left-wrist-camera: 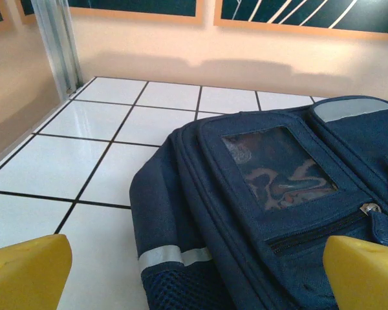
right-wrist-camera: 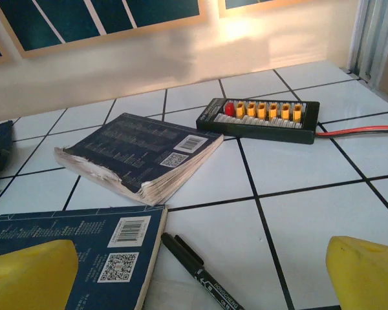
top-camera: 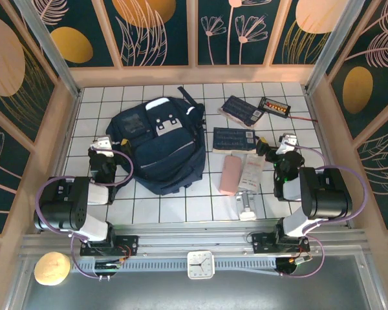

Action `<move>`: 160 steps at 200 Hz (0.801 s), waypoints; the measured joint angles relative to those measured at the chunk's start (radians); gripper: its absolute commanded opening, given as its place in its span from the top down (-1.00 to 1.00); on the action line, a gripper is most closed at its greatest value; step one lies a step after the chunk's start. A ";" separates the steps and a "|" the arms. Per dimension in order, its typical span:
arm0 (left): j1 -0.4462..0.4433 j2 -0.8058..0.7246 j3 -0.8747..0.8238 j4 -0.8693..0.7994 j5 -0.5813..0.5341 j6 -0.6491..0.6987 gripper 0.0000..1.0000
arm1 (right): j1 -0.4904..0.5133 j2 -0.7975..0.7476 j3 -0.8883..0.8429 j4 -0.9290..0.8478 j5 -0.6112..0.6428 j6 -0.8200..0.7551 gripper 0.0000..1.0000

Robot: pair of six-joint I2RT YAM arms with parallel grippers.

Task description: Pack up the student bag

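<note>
Slippage is the risk: the left pincer (top-camera: 102,144), spread wide and empty, sits beside the student bag (top-camera: 158,145) lying left of the table's (top-camera: 181,208) centre, whose soft fabric may bunch instead of opening, and its main zip is hard to make out. Near the right edge, the right pincer (top-camera: 288,141), equally wide and empty, may skid a flat book (right-wrist-camera: 77,234) or knock the pen (right-wrist-camera: 200,271).

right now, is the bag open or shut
Looks shut: the bag lies flat, its front pocket zip closed, nothing gaping; main zip too small to tell.
</note>
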 measured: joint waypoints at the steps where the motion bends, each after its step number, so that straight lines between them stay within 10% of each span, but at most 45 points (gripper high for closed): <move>1: 0.000 0.000 0.000 0.000 0.000 0.001 -0.98 | 0.000 0.000 0.000 0.000 0.000 0.000 -0.98; 160: 0.000 0.002 0.001 0.023 0.000 0.010 -0.98 | -0.008 0.000 0.000 0.010 0.000 -0.010 -0.98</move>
